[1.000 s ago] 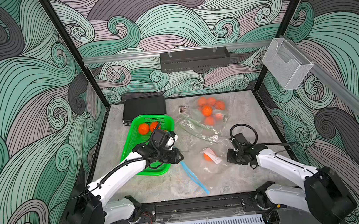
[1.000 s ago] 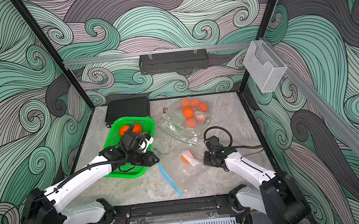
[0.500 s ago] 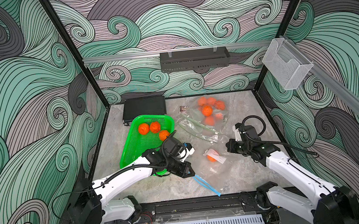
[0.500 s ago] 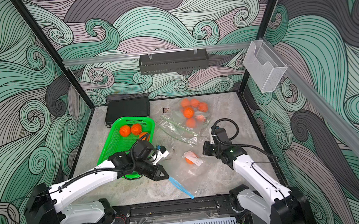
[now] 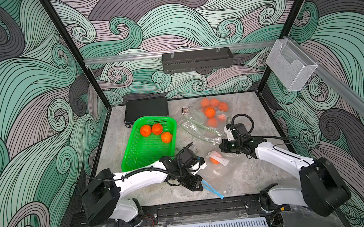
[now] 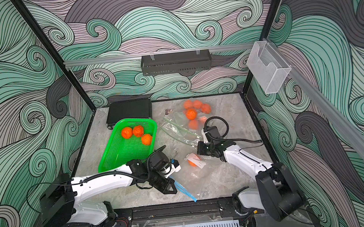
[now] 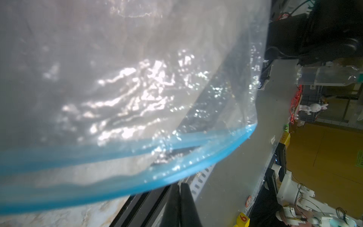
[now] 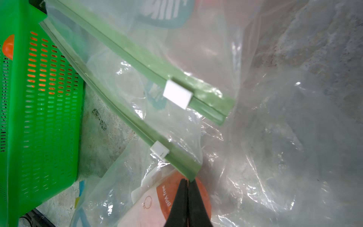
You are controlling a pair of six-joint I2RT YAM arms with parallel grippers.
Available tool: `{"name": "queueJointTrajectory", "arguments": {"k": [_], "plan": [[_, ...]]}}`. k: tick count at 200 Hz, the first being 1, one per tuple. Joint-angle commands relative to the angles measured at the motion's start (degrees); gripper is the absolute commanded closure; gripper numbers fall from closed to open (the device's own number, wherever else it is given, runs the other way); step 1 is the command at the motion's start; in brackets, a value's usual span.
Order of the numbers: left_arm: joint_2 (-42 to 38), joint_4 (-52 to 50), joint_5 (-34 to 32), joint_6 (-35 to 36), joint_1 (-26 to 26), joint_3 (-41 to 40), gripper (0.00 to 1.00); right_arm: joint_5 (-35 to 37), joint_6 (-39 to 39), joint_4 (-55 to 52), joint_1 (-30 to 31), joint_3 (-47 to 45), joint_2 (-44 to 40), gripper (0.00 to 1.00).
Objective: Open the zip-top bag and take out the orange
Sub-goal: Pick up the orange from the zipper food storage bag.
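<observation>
"So, where's the orange (image 5: pixel 214 160)?"

"Just right of centre in a top view, inside the clear zip-top bag (image 5: pixel 217 177), under its white and orange label (image 5: pixel 218 158)."

"And the left gripper (image 5: pixel 199 186)?"

"Lower middle, jaws closed on the bag's blue zip edge (image 7: pixel 176 173). Film hangs across much of the left wrist view."

"The right gripper (image 5: pixel 221 148)?"

"Just up and right of the orange, jaws pressed together. Whether they pinch any film, I can't tell."

"Anything else?"

"Green basket (image 5: pixel 148 152), left of centre, three oranges (image 5: pixel 156 131) at its far end."
</observation>
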Motion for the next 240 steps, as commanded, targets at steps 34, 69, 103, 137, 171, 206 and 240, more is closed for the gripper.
{"name": "queueJointTrajectory", "arguments": {"k": [34, 69, 103, 137, 171, 206, 240], "plan": [[5.14, 1.44, -10.72, 0.62, -0.12, 5.41, 0.87, -0.86, 0.28, 2.62, 0.37, -0.24, 2.92, 0.93], [6.19, 7.84, -22.55, -2.19, 0.09, 6.31, 0.69, -2.51, 0.22, 3.69, 0.46, -0.36, 5.47, 0.93], [9.07, 12.07, -23.04, -0.94, 0.07, 8.51, 0.57, -2.72, 0.3, 4.82, 0.55, -1.47, 7.63, 0.93], [13.13, 17.41, -21.86, 0.14, 0.0, 9.02, 0.4, -5.21, 0.75, 5.02, 0.72, -1.48, 10.22, 0.93], [15.49, 23.11, -19.86, 0.99, -0.17, 8.61, 0.22, -6.13, 1.87, 5.07, 1.53, -2.58, 11.1, 0.94], [16.78, 25.08, -18.96, 1.96, -0.27, 9.95, 0.14, -9.55, 4.27, 4.81, 4.32, -3.21, 11.43, 0.94], [20.64, 22.87, -17.51, 2.89, -0.43, 13.03, 0.14, -11.54, 5.55, 5.43, 6.96, -3.64, 9.98, 0.94]]}}
